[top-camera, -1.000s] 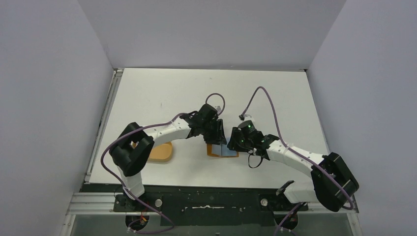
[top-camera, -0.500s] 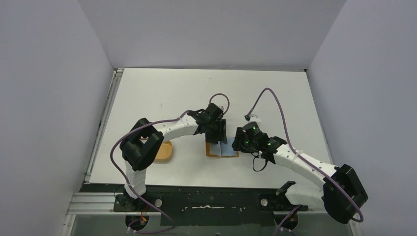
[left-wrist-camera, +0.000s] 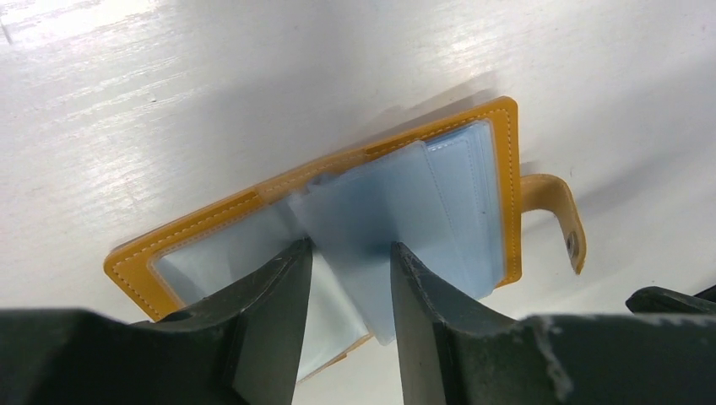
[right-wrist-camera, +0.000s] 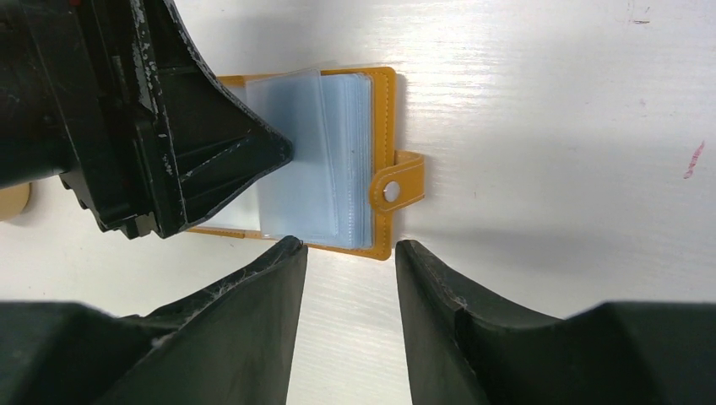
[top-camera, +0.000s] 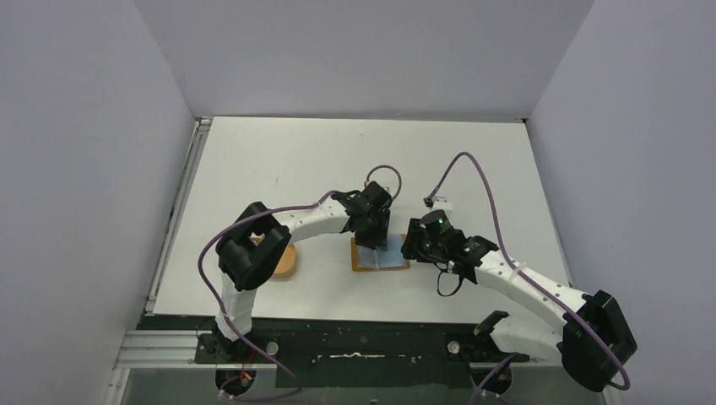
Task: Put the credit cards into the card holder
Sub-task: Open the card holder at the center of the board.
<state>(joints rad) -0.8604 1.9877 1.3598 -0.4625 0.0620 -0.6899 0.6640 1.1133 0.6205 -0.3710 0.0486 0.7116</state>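
Observation:
The card holder (top-camera: 380,257) lies open on the table, tan-orange with pale blue clear sleeves. In the left wrist view its orange rim (left-wrist-camera: 500,169) and closure tab (left-wrist-camera: 553,198) show. My left gripper (left-wrist-camera: 350,245) hangs over the sleeves, open, with one loose sleeve leaf (left-wrist-camera: 363,211) raised between its fingers. From above, the left gripper (top-camera: 377,239) covers the holder's far half. My right gripper (right-wrist-camera: 350,245) is open and empty, just off the holder's (right-wrist-camera: 384,110) tab side, near the tab (right-wrist-camera: 401,186). I cannot make out the credit cards in any view.
An orange oval tray (top-camera: 285,261) sits left of the holder, half hidden by the left arm's elbow (top-camera: 249,253). The left gripper's black body (right-wrist-camera: 152,126) fills the upper left of the right wrist view. Purple cables loop above both wrists.
The left gripper has come down toward me over the open holder. The right gripper has shifted a little right. Its jaws stand slightly wider.

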